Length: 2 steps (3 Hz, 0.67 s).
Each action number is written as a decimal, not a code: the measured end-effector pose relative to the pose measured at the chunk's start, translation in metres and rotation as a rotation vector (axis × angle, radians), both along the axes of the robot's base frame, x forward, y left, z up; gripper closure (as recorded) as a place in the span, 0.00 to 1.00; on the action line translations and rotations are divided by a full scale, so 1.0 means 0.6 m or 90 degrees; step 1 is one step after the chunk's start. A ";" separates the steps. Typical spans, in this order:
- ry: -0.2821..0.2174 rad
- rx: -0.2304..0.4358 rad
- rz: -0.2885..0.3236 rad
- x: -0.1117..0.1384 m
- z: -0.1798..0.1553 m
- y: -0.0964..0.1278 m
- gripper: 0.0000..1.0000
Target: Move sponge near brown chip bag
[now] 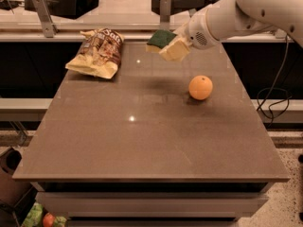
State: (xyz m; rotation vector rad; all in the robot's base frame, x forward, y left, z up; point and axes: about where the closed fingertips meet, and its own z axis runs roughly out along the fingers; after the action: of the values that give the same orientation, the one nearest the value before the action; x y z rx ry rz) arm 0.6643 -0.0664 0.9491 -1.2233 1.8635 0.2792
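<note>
Sponge (161, 37) aloft, far side of surface (142, 145)

Hand (168, 46), on white arm (227, 18) from far right, hangs above the surface's far-centre, fingers pinching sponge: green top up, tilted, clear of the surface. Far left lies brown chip bag (97, 53), apart from sponge, approx level w/ it. Orange (200, 87) sits right of centre, nearer than the hand, touching nothing.

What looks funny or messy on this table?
Nothing is spilled or broken. The only odd sight is the sponge, up in the air: the gripper holds it above the table. The brown chip bag lies crumpled at the far left.
</note>
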 end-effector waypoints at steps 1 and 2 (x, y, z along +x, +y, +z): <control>-0.005 0.000 -0.018 0.055 -0.009 0.017 1.00; 0.004 -0.014 -0.028 0.088 -0.037 0.042 1.00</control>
State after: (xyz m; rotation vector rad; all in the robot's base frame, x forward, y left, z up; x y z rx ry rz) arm 0.7172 -0.0409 0.9268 -1.1950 1.9007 0.2386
